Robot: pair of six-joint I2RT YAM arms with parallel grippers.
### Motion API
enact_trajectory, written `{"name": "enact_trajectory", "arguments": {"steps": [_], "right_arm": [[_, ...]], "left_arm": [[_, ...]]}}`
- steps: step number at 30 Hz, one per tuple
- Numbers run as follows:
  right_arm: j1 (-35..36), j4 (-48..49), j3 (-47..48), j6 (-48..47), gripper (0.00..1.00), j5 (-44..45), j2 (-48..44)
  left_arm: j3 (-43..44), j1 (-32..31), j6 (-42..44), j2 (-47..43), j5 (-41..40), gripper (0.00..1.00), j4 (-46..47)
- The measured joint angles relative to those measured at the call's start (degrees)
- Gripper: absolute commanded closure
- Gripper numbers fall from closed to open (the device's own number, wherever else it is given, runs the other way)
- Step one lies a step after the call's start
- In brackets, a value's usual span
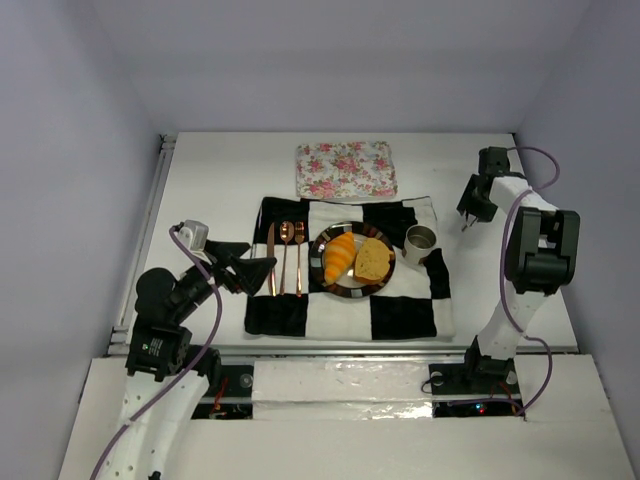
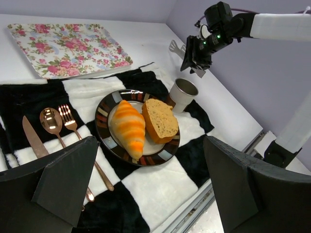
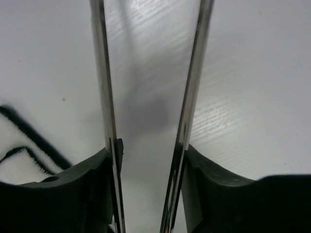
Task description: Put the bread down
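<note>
The golden-orange croissant [image 1: 340,255] and the round tan bread slice [image 1: 374,259] lie side by side on a dark-rimmed plate [image 1: 322,268] on the checkered cloth; both also show in the left wrist view, croissant [image 2: 129,127] and slice [image 2: 159,119]. My left gripper [image 1: 260,256] is open and empty, high over the cloth's left part, its jaws pointing at the plate [image 2: 104,114]. My right gripper [image 1: 475,205] hovers over bare table right of the cloth, holding metal tongs [image 3: 104,97], whose two arms stand apart with nothing between them.
A metal cup [image 1: 421,243] stands just right of the plate. A copper knife [image 1: 271,258], spoon [image 1: 286,255] and fork [image 1: 299,255] lie left of it. A floral tray [image 1: 345,168] lies behind the black-and-white cloth [image 1: 400,315]. Walls enclose the table.
</note>
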Motion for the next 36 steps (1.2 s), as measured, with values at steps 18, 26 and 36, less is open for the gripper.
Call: {"name": "enact_trajectory", "arguments": {"steps": [18,26,36], "right_arm": [[0.0,-1.84,9.7,0.55,0.03,0.74,4.28],[0.57,20.13,-18.16,20.0,0.62,-17.4,-36.26],[1.95,29.18,-42.56,32.22,1.0,-36.06,-71.82]], "left_arm": [[0.0,0.0,-0.02,1.88,0.2,0.1,0.0],[0.0,0.07,0.0,2.67,0.46,0.08,-0.02],[0.0,0.28,0.0,6.1,0.44,0.08,-0.07]]}}
